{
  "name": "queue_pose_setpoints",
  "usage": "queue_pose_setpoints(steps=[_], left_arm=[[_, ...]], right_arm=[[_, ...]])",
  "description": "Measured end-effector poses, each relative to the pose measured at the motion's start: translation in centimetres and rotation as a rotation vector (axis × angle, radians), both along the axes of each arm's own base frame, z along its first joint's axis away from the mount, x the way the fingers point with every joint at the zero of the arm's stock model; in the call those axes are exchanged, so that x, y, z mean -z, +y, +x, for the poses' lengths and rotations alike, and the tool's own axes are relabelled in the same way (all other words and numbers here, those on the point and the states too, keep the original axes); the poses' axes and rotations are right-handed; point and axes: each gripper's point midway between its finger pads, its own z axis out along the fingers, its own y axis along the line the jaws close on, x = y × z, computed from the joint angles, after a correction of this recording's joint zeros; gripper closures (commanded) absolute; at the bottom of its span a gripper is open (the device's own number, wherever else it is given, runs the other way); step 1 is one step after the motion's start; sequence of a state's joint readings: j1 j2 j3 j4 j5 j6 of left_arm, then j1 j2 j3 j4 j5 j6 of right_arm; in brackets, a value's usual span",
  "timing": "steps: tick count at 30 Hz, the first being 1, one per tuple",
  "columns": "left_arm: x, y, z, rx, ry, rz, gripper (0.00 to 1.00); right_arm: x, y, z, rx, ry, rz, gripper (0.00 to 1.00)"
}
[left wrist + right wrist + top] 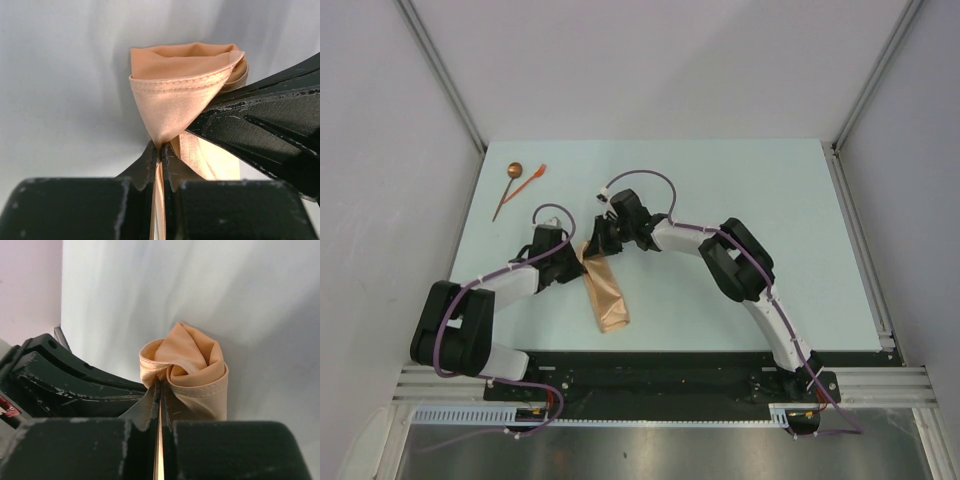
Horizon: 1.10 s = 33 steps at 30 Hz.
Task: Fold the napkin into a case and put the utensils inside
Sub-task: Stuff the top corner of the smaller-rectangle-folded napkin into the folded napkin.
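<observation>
The tan-orange napkin [604, 292] lies as a narrow layered case near the table's front, long axis running toward me. My left gripper [579, 262] is shut on its far end from the left; the cloth [175, 95] bulges open just past the pinching fingers [150, 165]. My right gripper [596, 244] is shut on the same end from the right, the cloth [187, 365] rolled up in front of it. The two grippers almost touch. The dark-handled spoon [508, 186] and the orange-red fork-like piece [532, 178] lie together at the far left.
The pale table [750, 200] has grey walls on three sides. A black rail [660, 370] runs along the near edge by the arm bases.
</observation>
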<state>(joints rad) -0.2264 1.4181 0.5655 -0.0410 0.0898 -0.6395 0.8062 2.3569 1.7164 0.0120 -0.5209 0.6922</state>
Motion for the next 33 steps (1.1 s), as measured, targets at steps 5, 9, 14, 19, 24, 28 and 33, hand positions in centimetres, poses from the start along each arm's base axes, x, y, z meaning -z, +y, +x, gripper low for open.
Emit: queue_pose_setpoints(steps=[5, 9, 14, 19, 24, 28, 33], left_arm=[[0.0, 0.0, 0.1, -0.005, -0.003, -0.006, 0.76], [-0.3, -0.3, -0.2, -0.001, 0.003, -0.022, 0.67], [-1.5, -0.3, -1.7, 0.013, 0.033, -0.038, 0.70], [-4.9, 0.0, -0.6, -0.001, -0.013, -0.059, 0.79], [-8.0, 1.2, 2.7, -0.053, -0.075, -0.065, 0.92], [-7.5, 1.4, 5.2, -0.066, -0.057, -0.055, 0.98], [-4.1, 1.3, 5.4, -0.068, 0.037, -0.039, 0.99]], right_arm=[[0.1, 0.4, 0.2, 0.014, 0.017, 0.021, 1.00], [0.6, 0.5, 0.3, 0.021, 0.021, 0.020, 1.00], [0.8, 0.6, 0.6, 0.023, 0.011, 0.031, 1.00], [1.9, 0.5, 0.9, 0.028, 0.012, 0.029, 1.00], [2.1, 0.3, 1.0, 0.024, 0.007, 0.045, 1.00], [2.1, 0.3, 1.0, 0.020, 0.004, 0.054, 1.00], [2.0, 0.4, 1.0, 0.022, 0.012, 0.063, 1.00]])
